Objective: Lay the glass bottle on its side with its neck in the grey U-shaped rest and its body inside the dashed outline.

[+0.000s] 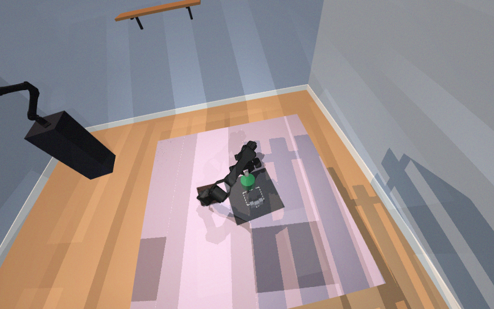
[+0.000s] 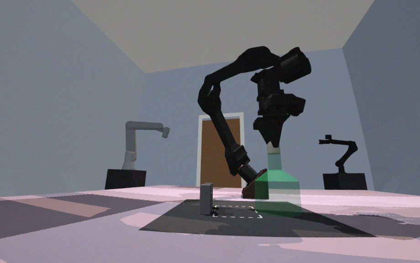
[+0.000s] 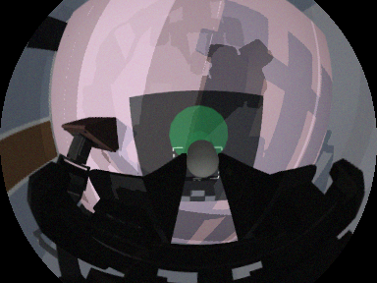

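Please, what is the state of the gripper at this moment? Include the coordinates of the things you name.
Gripper (image 1: pixel 246 172) (image 2: pixel 274 144) (image 3: pixel 202 157): closed on the pale cap (image 2: pixel 273 148) (image 3: pixel 202 159) of the upright green glass bottle (image 1: pixel 247 180) (image 2: pixel 277 196) (image 3: pixel 197 125).
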Robot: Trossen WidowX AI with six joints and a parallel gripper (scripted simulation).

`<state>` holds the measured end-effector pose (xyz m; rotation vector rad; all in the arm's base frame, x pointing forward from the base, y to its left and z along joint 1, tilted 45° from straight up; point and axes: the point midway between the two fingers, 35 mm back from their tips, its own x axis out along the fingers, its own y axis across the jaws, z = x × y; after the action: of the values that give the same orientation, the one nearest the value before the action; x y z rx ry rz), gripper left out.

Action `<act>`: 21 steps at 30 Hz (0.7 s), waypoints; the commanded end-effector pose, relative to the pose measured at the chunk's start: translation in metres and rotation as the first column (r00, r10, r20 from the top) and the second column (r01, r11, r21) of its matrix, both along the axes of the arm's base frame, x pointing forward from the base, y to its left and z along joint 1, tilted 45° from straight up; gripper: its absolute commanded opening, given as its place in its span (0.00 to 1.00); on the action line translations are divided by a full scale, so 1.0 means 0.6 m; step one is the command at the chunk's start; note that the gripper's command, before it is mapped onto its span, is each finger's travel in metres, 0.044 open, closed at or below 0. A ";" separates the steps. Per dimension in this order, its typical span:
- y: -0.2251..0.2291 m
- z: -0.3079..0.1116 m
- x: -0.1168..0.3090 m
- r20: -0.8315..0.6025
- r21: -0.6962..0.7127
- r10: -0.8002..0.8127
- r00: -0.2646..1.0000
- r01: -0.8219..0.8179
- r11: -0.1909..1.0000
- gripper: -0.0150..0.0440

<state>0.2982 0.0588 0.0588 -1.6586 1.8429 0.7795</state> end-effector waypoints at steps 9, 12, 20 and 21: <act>-0.009 0.016 0.001 0.001 0.002 -0.001 1.000 0.001 1.000 0.46; -0.011 0.019 0.001 0.001 0.006 -0.002 1.000 0.002 1.000 0.46; -0.016 0.027 0.001 0.000 0.019 -0.006 1.000 0.006 1.000 0.46; -0.017 0.028 0.001 0.000 0.020 -0.006 1.000 0.006 1.000 0.46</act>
<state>0.2992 0.0538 0.0677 -1.6319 1.8294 0.7993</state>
